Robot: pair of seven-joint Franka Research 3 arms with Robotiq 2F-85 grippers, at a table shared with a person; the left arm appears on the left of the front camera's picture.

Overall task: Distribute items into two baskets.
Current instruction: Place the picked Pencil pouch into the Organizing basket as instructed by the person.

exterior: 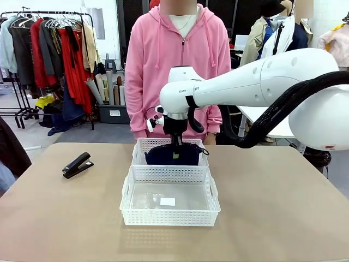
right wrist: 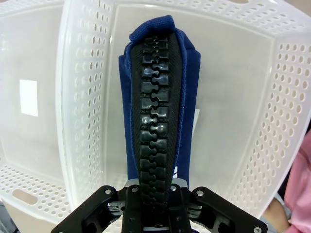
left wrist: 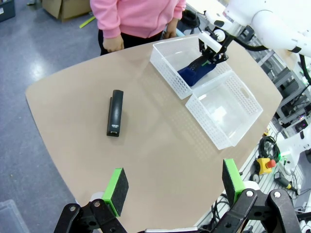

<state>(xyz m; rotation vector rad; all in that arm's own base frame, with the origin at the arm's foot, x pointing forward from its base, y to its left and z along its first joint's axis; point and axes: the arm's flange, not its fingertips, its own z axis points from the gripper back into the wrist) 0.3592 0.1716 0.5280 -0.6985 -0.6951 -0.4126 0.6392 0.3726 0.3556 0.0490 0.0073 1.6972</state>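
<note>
The right arm [exterior: 256,82] reaches in from the right side across the middle, and its wrist is turned straight down. The right gripper [exterior: 175,143] hangs vertical, its two fingers closed tight on the top edge of the navy pouch [exterior: 163,155]. The left gripper [left wrist: 173,183] is held high and looks downward, with its green pads [left wrist: 115,190] wide apart and nothing between them.

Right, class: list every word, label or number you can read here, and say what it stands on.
"RAN… OT", on the right arm, partly under a strap; the rest unreadable.
White sticker in the nearer basket: nothing readable.
Label on the stapler: too small to read.
White tag on the pouch: edge-on, unreadable.
</note>
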